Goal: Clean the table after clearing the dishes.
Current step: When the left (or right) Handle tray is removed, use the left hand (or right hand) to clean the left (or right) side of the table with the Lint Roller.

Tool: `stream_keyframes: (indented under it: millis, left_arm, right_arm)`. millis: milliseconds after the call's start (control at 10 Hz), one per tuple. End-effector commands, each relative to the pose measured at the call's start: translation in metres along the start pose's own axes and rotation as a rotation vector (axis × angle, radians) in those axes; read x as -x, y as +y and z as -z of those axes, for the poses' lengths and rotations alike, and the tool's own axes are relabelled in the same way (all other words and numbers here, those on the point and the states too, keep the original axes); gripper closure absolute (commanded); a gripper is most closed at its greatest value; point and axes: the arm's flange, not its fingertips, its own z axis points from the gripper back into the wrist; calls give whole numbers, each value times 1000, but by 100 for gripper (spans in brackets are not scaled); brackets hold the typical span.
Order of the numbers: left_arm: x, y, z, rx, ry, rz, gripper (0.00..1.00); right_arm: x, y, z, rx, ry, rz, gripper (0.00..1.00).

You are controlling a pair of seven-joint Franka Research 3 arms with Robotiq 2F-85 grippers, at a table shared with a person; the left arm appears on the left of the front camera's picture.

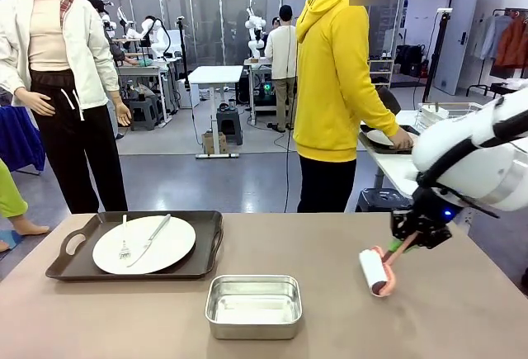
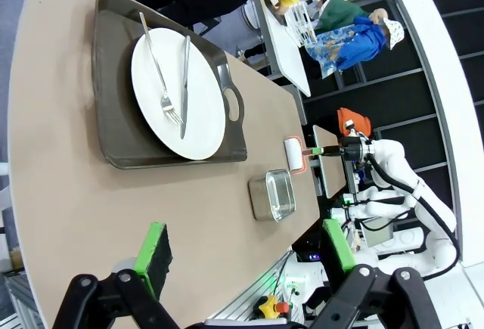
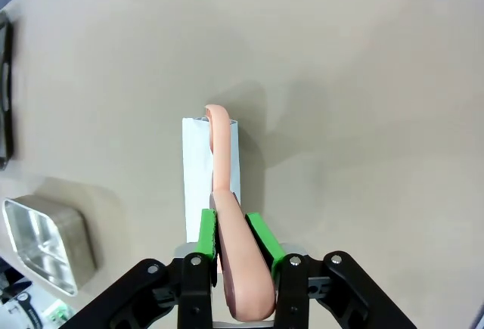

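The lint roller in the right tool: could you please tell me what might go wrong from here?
One tray with its plate sits on the table; rolling leftward could knock it.
The steel pan stands left of the lint roller, so a sweep may push it.
The right tool pinches only the thin pink handle; pressing down might twist it.

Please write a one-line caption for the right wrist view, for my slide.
Right gripper shut on the pink-handled white lint roller over the taupe tabletop.

The table is matt, the steel pan shiny, the plate glossy, the roller handle smooth.
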Motion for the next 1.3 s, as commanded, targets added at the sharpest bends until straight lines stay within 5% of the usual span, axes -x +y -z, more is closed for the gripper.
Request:
stream_keyframes:
  millis: [0, 300, 800, 1000, 1200]
  left_arm:
    - [0, -1, -3, 12, -10, 17, 0]
    - [0, -1, -3, 12, -10, 17, 0]
    - [0, -1, -3, 12, -10, 17, 0]
    - [0, -1, -3, 12, -10, 17, 0]
    - [0, -1, -3, 12, -10, 17, 0]
  right_arm:
    - [22, -42, 6, 148, -18, -36, 78]
    - [25, -88, -10, 316, -55, -20, 78]
    - [17, -145, -29, 390, -50, 43, 78]
    - [21, -129, -51, 277, -89, -5, 78]
    - [31, -104, -86, 290, -155, -76, 78]
